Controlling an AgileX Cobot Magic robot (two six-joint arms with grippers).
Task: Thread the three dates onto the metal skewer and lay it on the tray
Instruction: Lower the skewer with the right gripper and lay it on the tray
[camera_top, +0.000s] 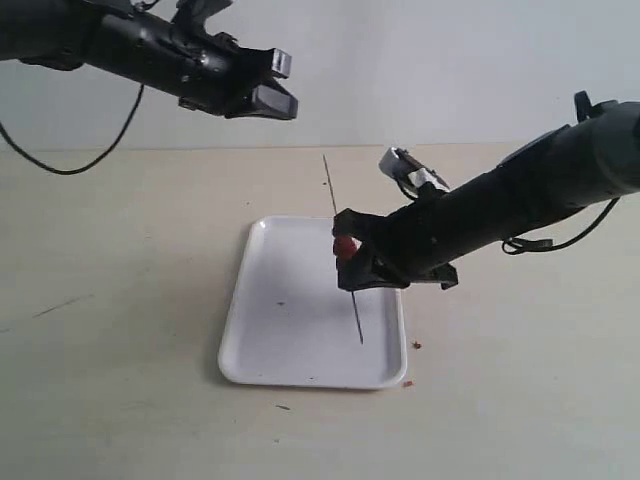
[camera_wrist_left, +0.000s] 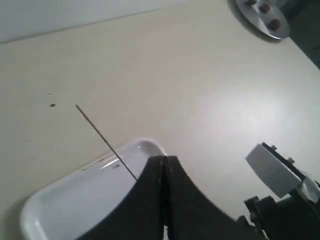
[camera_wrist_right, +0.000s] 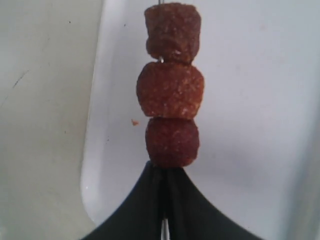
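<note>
Three reddish-brown dates (camera_wrist_right: 171, 89) sit stacked on the metal skewer (camera_top: 357, 315), one against the other. My right gripper (camera_wrist_right: 165, 169) is shut on the skewer just beside the nearest date (camera_wrist_right: 172, 142). In the exterior view this gripper (camera_top: 350, 266) holds the skewer tilted over the white tray (camera_top: 285, 340), and the dates (camera_top: 345, 247) show as a red spot at the jaws. My left gripper (camera_top: 283, 85) hangs high at the back left, shut and with nothing in it. The left wrist view has its closed fingers (camera_wrist_left: 165, 160) above the tray's corner (camera_wrist_left: 145, 147) and the skewer's bare end (camera_wrist_left: 100, 135).
Small red crumbs (camera_top: 417, 345) lie on the beige table to the right of the tray. A round grey plate (camera_wrist_left: 260, 20) with small brown lumps stands far off in the left wrist view. The right arm (camera_top: 520, 195) reaches in from the right.
</note>
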